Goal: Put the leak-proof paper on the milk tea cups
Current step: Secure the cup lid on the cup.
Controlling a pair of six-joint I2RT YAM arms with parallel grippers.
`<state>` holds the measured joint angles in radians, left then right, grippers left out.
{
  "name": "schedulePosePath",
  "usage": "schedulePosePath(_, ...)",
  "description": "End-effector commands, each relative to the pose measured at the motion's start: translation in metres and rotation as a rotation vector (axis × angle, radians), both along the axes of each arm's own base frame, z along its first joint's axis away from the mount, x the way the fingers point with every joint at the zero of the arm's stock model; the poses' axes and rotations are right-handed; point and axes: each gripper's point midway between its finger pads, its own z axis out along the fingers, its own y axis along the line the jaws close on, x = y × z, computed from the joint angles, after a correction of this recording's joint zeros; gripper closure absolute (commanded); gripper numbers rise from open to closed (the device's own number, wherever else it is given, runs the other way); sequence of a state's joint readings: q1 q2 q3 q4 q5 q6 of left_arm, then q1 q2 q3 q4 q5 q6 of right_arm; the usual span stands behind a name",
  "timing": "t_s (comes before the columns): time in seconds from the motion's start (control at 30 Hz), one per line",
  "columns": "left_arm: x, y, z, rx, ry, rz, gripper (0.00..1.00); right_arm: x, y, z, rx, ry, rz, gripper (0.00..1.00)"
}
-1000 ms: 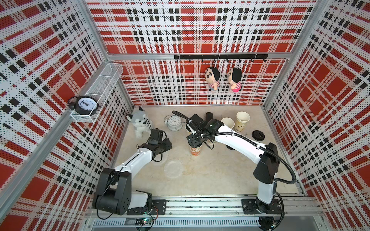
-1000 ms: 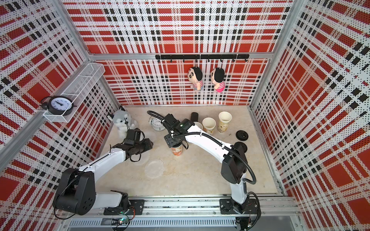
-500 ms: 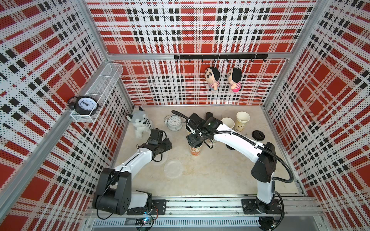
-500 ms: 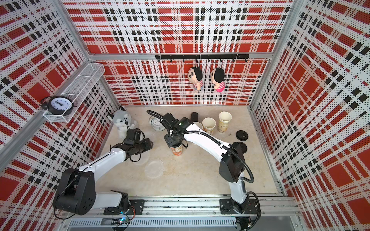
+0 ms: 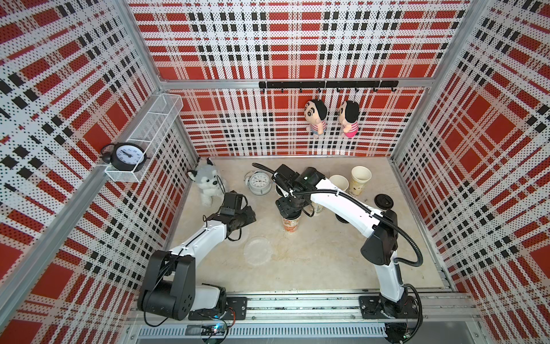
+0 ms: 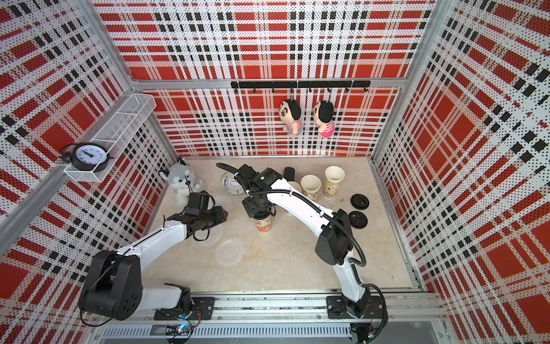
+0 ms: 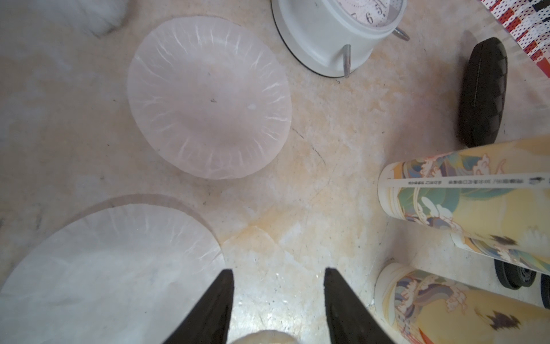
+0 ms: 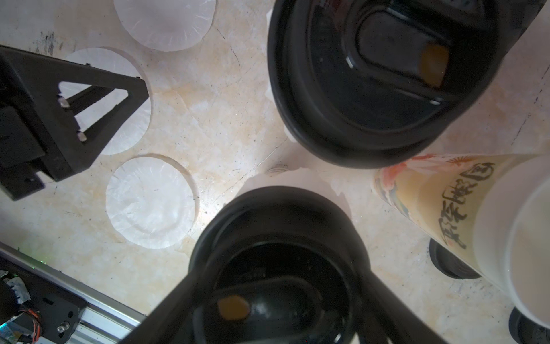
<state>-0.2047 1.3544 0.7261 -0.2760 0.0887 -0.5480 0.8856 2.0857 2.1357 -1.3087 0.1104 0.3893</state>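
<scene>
The task is partway through. In the right wrist view two cups [image 8: 440, 208] carry black lids [image 8: 387, 74], with white fringes of paper showing under the rims, so those two look covered. The right gripper [image 5: 291, 208] sits over the nearer capped cup, a finger on either side of its lid. Whether the fingers pinch the lid or stand free of it cannot be told. Two more cups at the back stand open and bare in a top view. Three loose sheets of paper [image 8: 150, 202] lie flat on the table [image 5: 312, 268], near the capped cup. The left gripper [image 7: 277, 271] hovers low above them, jaws parted and empty, with one sheet just beside a finger.

The step in hand seems to be the right gripper's work at the nearer cup's lid. Fetching another sheet would call for the left gripper to settle over a sheet's edge and nip the thin paper off the table. It would then carry the sheet to an open cup and centre it on the mouth.
</scene>
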Motion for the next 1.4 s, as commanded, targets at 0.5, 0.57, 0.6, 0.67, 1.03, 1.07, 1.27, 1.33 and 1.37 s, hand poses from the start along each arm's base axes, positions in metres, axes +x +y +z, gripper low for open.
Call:
schedulePosePath(0.5, 0.005, -0.003, 0.008, 0.005, -0.039, -0.017, 0.47, 0.012, -0.026, -0.001, -0.108, 0.035, -0.100, 0.24)
schedulePosePath(0.57, 0.005, -0.003, 0.009, 0.004, -0.041, -0.019, 0.48, 0.014, -0.024, 0.007, -0.089, 0.015, -0.103, 0.22)
schedulePosePath(0.6, 0.006, -0.003, 0.009, 0.003, -0.042, -0.020, 0.48, 0.016, -0.024, 0.011, -0.080, 0.005, -0.106, 0.21)
schedulePosePath(0.67, 0.006, -0.004, 0.010, 0.002, -0.044, -0.021, 0.48, 0.017, -0.023, 0.016, -0.071, -0.006, -0.107, 0.20)
schedulePosePath(1.03, 0.005, -0.005, 0.012, 0.004, -0.045, -0.025, 0.49, 0.019, -0.021, 0.025, -0.034, -0.025, -0.114, 0.19)
schedulePosePath(1.07, 0.005, -0.005, 0.012, 0.005, -0.046, -0.024, 0.49, 0.019, -0.020, 0.026, -0.026, -0.024, -0.112, 0.19)
schedulePosePath(1.27, 0.006, -0.005, 0.012, 0.005, -0.044, -0.025, 0.49, 0.018, -0.012, 0.036, 0.031, -0.030, -0.102, 0.19)
schedulePosePath(1.33, 0.006, -0.006, 0.013, 0.005, -0.046, -0.025, 0.49, 0.018, -0.012, 0.039, 0.039, -0.032, -0.105, 0.19)
schedulePosePath(1.37, 0.006, -0.006, 0.013, 0.007, -0.046, -0.027, 0.49, 0.017, -0.012, 0.040, 0.043, -0.033, -0.104, 0.19)
